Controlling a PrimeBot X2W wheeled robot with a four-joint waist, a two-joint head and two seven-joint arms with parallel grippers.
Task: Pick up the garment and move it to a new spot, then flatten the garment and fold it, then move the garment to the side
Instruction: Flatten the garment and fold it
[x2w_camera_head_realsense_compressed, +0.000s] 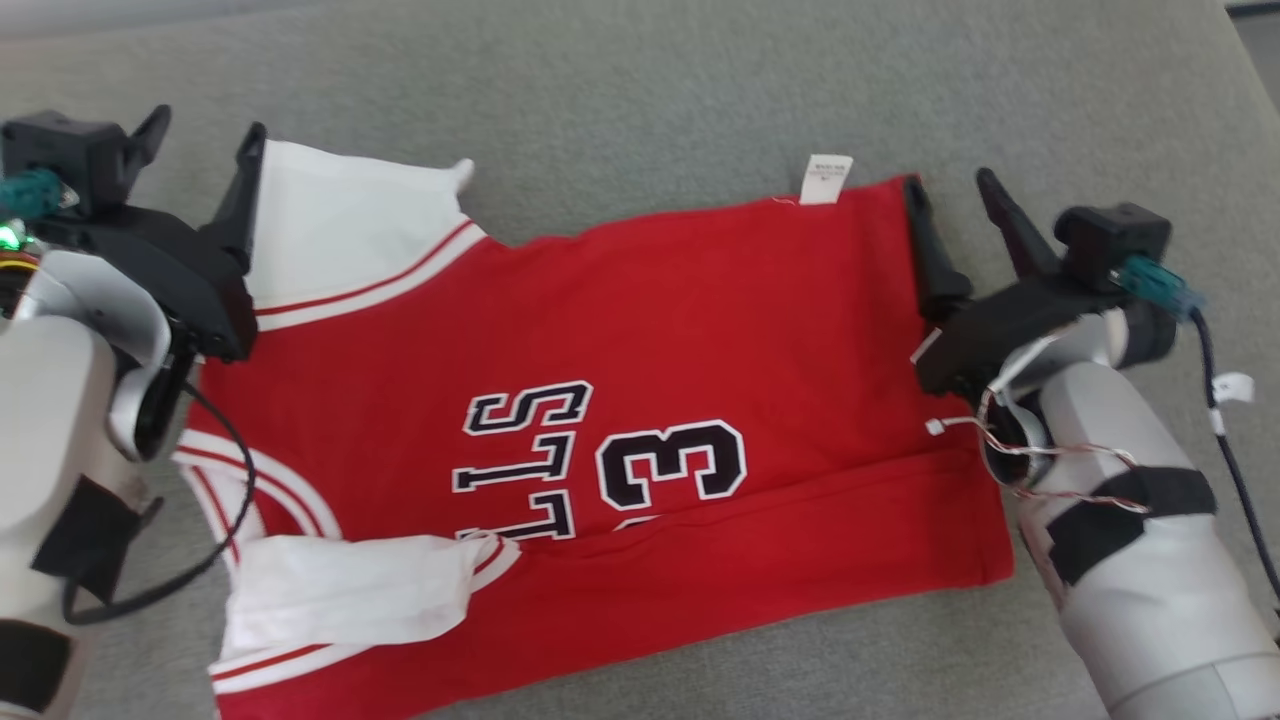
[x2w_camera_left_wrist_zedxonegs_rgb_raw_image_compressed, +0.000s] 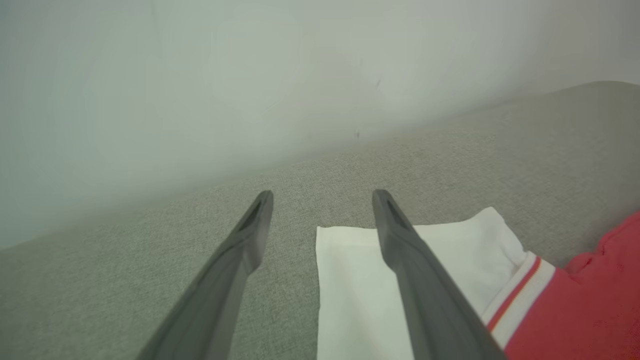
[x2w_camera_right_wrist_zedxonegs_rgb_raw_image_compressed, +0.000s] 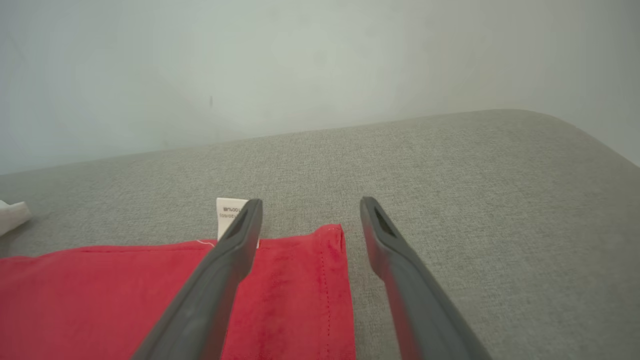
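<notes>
Both my hands gape wide, empty: left hand (x2w_camera_head_realsense_compressed: 207, 125) straddles the far white sleeve's (x2w_camera_head_realsense_compressed: 340, 225) edge, right hand (x2w_camera_head_realsense_compressed: 948, 182) straddles the hem corner. Between them the red jersey (x2w_camera_head_realsense_compressed: 620, 330) lies spread on the grey fabric surface (x2w_camera_head_realsense_compressed: 640, 90), label (x2w_camera_head_realsense_compressed: 826, 178) at its far edge.

Grey fabric surface (x2w_camera_head_realsense_compressed: 640, 80) (woven texture); pale wall (x2w_camera_left_wrist_zedxonegs_rgb_raw_image_compressed: 200, 75) behind it.

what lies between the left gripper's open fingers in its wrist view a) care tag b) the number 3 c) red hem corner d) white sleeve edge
d: the left gripper stands open, the edge of the white sleeve between its fingers, one over the grey surface, the other over the sleeve.
</notes>
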